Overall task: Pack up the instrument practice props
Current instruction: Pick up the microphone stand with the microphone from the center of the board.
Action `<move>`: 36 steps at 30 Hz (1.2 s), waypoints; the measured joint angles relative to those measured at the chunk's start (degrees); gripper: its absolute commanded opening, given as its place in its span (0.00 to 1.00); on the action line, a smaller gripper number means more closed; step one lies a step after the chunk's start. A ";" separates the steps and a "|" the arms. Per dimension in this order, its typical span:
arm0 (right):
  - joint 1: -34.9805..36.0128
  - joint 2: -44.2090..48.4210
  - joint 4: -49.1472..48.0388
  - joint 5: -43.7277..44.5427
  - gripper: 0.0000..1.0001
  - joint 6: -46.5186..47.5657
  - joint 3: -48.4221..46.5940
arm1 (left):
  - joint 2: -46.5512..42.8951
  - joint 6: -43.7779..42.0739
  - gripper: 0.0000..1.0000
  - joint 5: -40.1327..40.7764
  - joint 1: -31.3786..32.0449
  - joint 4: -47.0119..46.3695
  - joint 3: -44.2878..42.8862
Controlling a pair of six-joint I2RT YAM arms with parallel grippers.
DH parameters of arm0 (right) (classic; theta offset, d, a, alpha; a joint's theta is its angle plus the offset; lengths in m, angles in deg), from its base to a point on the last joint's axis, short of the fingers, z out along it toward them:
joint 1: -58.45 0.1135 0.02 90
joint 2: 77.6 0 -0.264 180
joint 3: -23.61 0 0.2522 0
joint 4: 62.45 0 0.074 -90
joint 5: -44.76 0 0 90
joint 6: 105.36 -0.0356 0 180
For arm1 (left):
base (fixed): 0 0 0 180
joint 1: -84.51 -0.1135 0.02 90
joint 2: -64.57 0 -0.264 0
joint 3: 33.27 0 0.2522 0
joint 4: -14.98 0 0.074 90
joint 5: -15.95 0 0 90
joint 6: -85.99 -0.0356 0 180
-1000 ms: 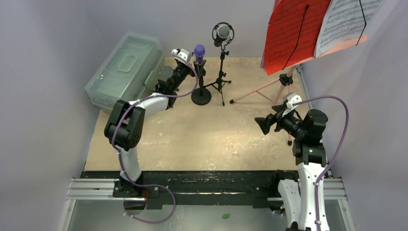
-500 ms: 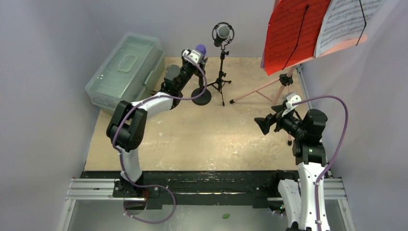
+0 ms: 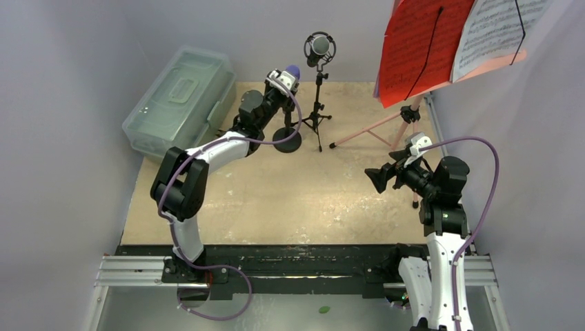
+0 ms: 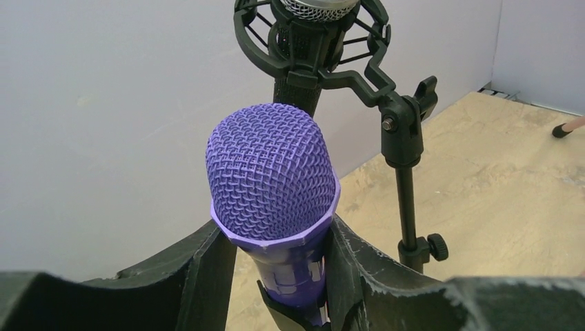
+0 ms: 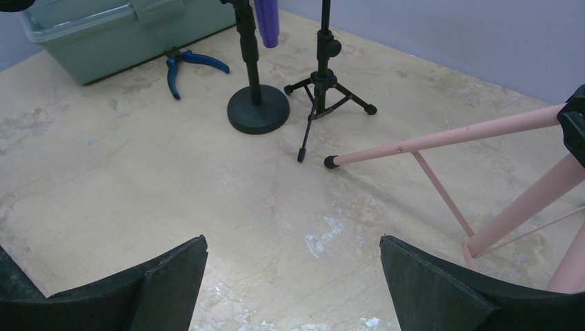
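The purple microphone (image 4: 272, 172) stands in the clip of a black round-base stand (image 3: 287, 139) at the back of the table. My left gripper (image 3: 286, 81) straddles the microphone just below its mesh head. The right finger lies against the body; a narrow gap shows at the left finger (image 4: 200, 276). Just behind is the black-silver microphone (image 3: 319, 47) on its black tripod (image 3: 316, 121). The music rack carries a red page (image 3: 417, 48) and a white sheet-music page (image 3: 493, 31) on pink legs (image 5: 448, 138). My right gripper (image 3: 381, 181) hangs open and empty over bare table.
A clear greenish plastic case (image 3: 176, 96) with its lid shut sits at the back left. Blue-handled pliers (image 5: 183, 65) lie on the table beside it. Grey walls close in the table on three sides. A pink leg's foot (image 5: 331, 162) rests near the tripod.
My left gripper moved right and forward until its fingers stood on either side of the purple microphone, and they have narrowed. The right arm has not moved.
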 measured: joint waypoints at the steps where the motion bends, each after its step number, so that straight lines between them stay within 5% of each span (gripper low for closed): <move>1: 0.00 0.00 0.00 0.00 0.99 0.00 0.00 | -0.61 0.31 0.00 0.17 0.00 1.09 0.11; 16: 0.02 0.44 0.09 0.04 0.99 0.20 0.00 | -24.70 17.18 0.00 -4.59 0.63 7.23 15.19; 26: 0.17 0.74 0.79 -0.04 0.99 0.68 0.00 | -32.83 21.99 0.00 -11.34 4.17 9.97 21.29; 36: 0.68 0.74 1.92 -0.61 0.99 1.57 0.00 | -35.12 25.24 0.00 0.09 13.00 10.54 23.19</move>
